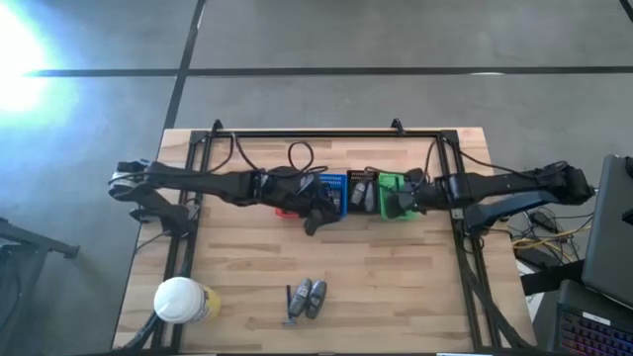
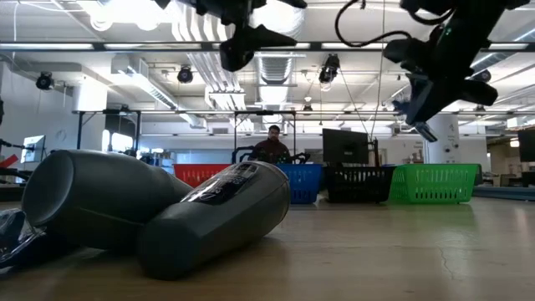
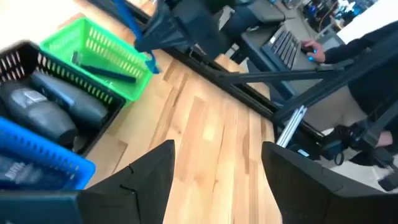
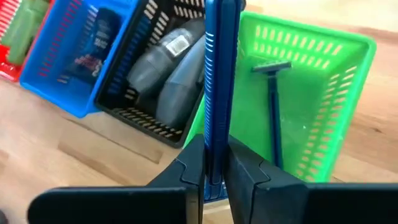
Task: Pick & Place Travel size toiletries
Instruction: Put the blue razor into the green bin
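The right wrist view shows the right tool [image 4: 216, 163] clamped on a slim blue ribbed razor [image 4: 220, 81], upright above the green slotted basket [image 4: 323, 93], centre-right, where another razor [image 4: 273, 106] lies. Grey oval bottles [image 4: 168, 68] fill the black basket [image 4: 134, 118]. In the high view, two grey bottles [image 1: 311, 295] lie low-centre on the wooden surface [image 1: 396, 287]. The left tool [image 3: 214, 171] gapes apart.
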